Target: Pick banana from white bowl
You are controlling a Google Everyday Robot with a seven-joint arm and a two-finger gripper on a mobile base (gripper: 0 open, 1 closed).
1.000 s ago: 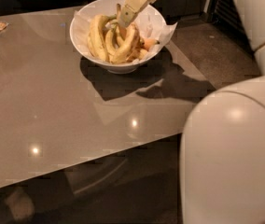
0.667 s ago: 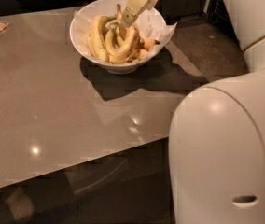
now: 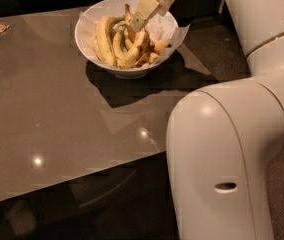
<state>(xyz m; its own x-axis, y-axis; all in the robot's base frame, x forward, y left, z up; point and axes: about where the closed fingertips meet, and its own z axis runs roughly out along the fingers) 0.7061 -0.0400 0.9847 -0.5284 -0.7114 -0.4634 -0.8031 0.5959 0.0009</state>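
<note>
Over the white bowl (image 3: 124, 73), slanting in from above its far rim: the cream end effector (image 3: 136, 27), tip down among the fruit, open or closed impossible to tell. Just below that tip, inside the bowl and right of its centre: the banana (image 3: 132, 55), curved, dull yellow, mottled brown. Left of it, also within the bowl, plumper pale bananas (image 3: 105, 38). Past the bowl's right rim, crinkled white paper (image 3: 181, 34). Beneath the bowl, a glossy grey bench (image 3: 57, 114). Right of the bowl and nearer the camera, the robot's white arm (image 3: 222, 149).
</note>
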